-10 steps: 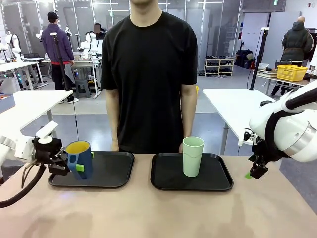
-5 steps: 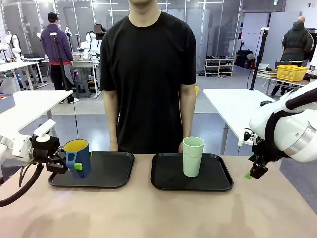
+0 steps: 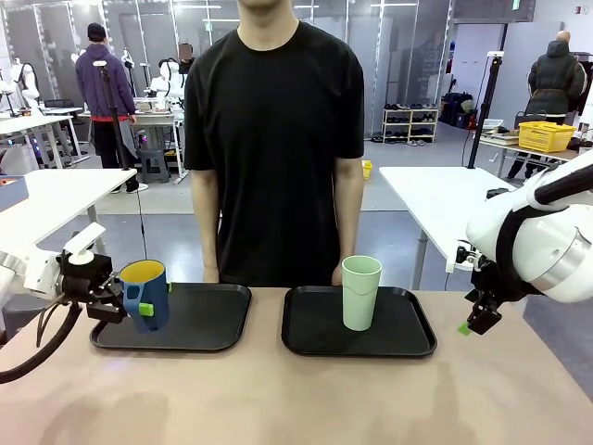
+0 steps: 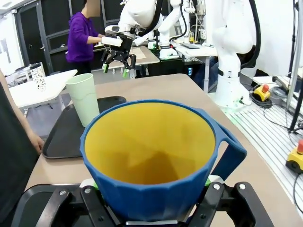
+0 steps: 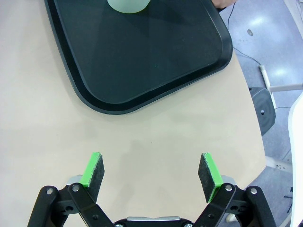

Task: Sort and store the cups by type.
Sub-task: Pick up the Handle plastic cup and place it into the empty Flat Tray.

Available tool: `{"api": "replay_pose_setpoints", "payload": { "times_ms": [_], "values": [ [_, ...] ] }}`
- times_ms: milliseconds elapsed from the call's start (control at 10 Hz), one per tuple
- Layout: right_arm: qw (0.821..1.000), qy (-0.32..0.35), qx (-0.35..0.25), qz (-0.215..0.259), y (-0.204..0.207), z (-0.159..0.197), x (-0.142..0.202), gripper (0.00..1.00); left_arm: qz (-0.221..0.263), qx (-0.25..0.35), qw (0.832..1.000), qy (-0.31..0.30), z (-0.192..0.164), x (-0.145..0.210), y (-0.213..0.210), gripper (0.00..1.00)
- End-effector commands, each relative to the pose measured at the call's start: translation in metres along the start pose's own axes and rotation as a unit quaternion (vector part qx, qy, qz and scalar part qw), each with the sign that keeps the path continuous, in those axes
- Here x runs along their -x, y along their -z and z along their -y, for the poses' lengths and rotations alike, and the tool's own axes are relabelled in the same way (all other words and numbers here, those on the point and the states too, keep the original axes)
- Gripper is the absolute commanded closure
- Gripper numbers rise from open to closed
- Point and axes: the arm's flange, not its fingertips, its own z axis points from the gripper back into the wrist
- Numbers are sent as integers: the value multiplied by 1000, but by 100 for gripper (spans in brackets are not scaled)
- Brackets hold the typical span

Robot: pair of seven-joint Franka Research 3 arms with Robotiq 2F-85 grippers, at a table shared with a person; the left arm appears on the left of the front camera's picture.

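My left gripper [image 3: 130, 304] is clamped on the dark-blue cup [image 3: 146, 294], green pads pressed against its wall from either side. I hold the cup upright over the left end of the left black tray [image 3: 208, 320]; whether its base touches the tray I cannot tell. In my left wrist view the cup [image 4: 156, 156] sits between my fingers with its yellow-orange inside facing the camera and its handle turned to the picture's right. My left gripper [image 4: 151, 208] grips it about halfway up.

The person [image 3: 278, 139] in a black shirt stands at the far side of the table [image 3: 296, 399], centred between the two trays, hands down at the table's far edge.

The pale mint-green tumbler [image 3: 360, 292] stands upright, mouth up, on the right black tray [image 3: 408, 338], roughly at its middle, well apart from the blue cup. From my left wrist the tumbler [image 4: 83, 98] shows beyond the cup's rim, on its tray [image 4: 59, 139].

My right gripper [image 3: 474, 320] hangs just off the right tray's right end, above the table and holding nothing. In my right wrist view its fingers [image 5: 153, 172] stand wide apart over bare tabletop, with the tray's corner [image 5: 142, 61] ahead and the tumbler's base [image 5: 127, 4] at the top edge.
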Motion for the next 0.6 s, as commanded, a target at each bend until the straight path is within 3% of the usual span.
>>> {"api": "replay_pose_setpoints", "payload": {
  "times_ms": [0, 500],
  "values": [
    [1000, 1, -4, 8, 0, 3, -1, 0, 3, 28, 999, 21, -35, 1, -19, 27],
    [1000, 1, -4, 8, 0, 3, -1, 0, 21, 43, 998, -29, -108, 16, -53, 27]
  ]
}}
